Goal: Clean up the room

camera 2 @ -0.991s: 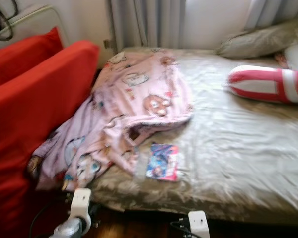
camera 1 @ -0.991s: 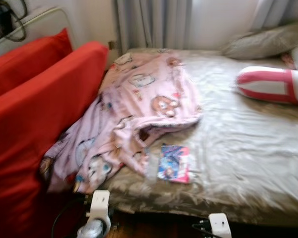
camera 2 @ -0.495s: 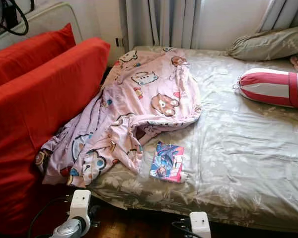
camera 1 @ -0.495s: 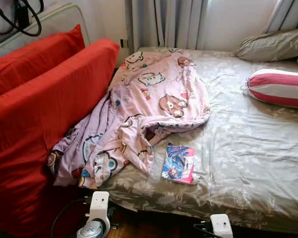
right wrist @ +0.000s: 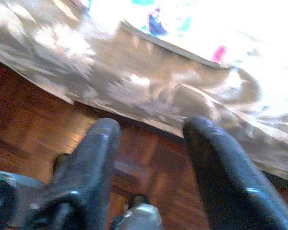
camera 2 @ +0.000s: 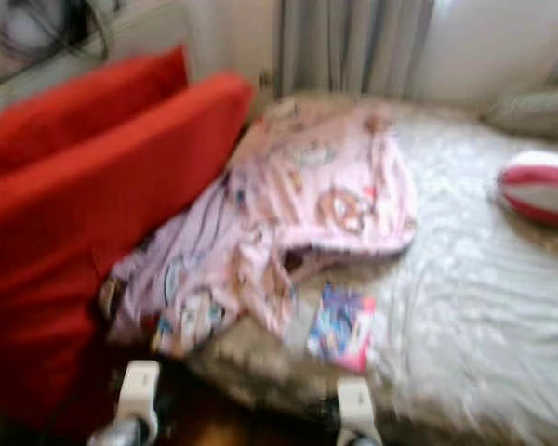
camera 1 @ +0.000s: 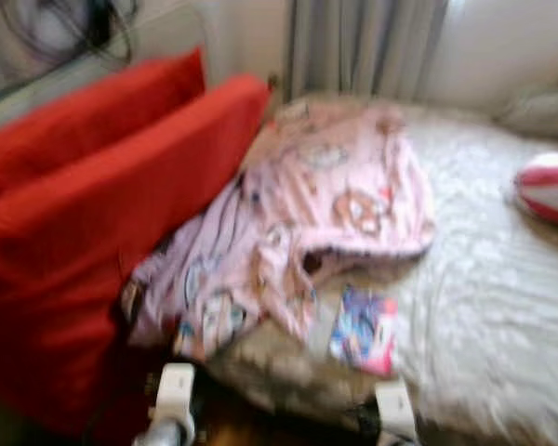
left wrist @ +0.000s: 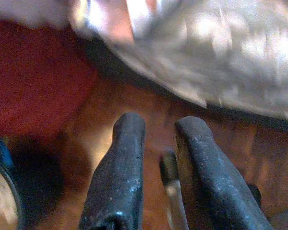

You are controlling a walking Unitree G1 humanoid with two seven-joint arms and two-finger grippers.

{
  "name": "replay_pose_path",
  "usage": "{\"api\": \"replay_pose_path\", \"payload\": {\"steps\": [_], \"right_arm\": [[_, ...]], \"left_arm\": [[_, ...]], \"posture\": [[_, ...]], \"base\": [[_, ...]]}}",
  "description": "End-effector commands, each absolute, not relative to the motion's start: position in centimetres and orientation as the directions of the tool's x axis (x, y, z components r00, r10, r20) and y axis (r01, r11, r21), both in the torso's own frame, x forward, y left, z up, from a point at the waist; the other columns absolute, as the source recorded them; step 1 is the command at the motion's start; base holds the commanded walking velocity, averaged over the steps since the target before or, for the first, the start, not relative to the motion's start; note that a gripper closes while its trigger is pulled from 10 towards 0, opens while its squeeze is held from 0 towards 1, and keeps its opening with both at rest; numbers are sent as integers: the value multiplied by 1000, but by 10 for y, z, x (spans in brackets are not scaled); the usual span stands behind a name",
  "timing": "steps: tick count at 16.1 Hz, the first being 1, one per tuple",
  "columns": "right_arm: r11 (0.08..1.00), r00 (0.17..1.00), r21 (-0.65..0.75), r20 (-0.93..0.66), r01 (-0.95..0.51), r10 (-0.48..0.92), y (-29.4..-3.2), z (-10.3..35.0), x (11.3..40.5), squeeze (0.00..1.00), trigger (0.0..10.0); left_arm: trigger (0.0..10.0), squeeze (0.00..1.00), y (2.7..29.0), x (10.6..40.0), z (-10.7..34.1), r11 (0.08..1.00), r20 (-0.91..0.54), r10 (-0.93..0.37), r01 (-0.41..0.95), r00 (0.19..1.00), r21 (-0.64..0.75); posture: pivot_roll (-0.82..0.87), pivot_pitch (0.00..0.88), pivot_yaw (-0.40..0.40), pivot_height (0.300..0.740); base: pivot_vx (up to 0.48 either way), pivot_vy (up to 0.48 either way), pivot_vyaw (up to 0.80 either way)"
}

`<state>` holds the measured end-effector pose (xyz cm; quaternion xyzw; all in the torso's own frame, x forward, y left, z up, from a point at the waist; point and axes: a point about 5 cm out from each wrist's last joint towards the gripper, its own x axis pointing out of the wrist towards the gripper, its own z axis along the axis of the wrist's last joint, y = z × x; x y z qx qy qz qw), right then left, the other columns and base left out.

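Observation:
A crumpled pink blanket [camera 1: 325, 209] with cartoon prints lies across the left half of the bed and hangs over its near corner. A small colourful book [camera 1: 363, 330] lies flat on the grey-beige sheet [camera 1: 484, 307], just in front of the blanket. Both arms hang low before the bed's front edge, their white wrists at the picture's lower edge. My left gripper [left wrist: 159, 125] is open by a narrow gap over the wooden floor. My right gripper [right wrist: 151, 125] is open wide, pointing at the sheet's overhanging edge below the book. Nothing is held.
A red sofa back with red cushions [camera 1: 93, 242] stands tight against the bed's left side. A red-and-white striped bolster [camera 1: 551, 188] and a grey pillow [camera 2: 535, 110] lie at the far right. Curtains [camera 1: 363, 46] hang behind the bed. The floor [right wrist: 33, 124] is dark parquet.
The whole picture has slid to the right and gone blurred, so the camera has turned left. Blanket, book and pillows keep their places on the bed.

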<state>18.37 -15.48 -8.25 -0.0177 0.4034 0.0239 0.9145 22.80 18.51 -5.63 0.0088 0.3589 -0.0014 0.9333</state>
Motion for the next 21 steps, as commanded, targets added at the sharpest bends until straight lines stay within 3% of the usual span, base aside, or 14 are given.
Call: {"api": "replay_pose_path", "payload": {"steps": [1,11,14,16,18,21], "right_arm": [[999,644,-24,-765,-22,-4,-165,-88,172,0,10000],[999,679,-25,-733,19,-32,-176,-82,182,0,10000],[999,770,-33,-636,29,-43,-183,-64,209,0,10000],[999,789,-36,-613,25,-42,-183,-60,215,0,10000],[999,850,-31,-526,26,-39,-182,-46,232,0,10000],[1000,900,-25,-435,18,-27,-176,-38,237,0,10000]], "left_arm": [[10000,0,180,231,-55,1000,-663,-9,14,748,1],[10000,0,175,231,-55,1000,-653,-9,5,757,-7],[10000,0,172,241,-47,999,-609,-40,38,792,-17],[10000,0,171,246,-43,999,-580,-50,41,813,-27],[10000,0,169,262,-26,997,-463,-80,70,883,-40],[10000,0,173,266,-16,997,-375,-80,73,924,-33]], "posture": [[-31,0,30,740],[-30,50,4,740],[-52,58,16,740],[-52,58,16,740],[-39,57,12,740],[-34,59,0,740]], "base": [[300,0,0],[60,0,0],[0,0,0],[0,0,0],[0,0,0],[0,0,0]]}}
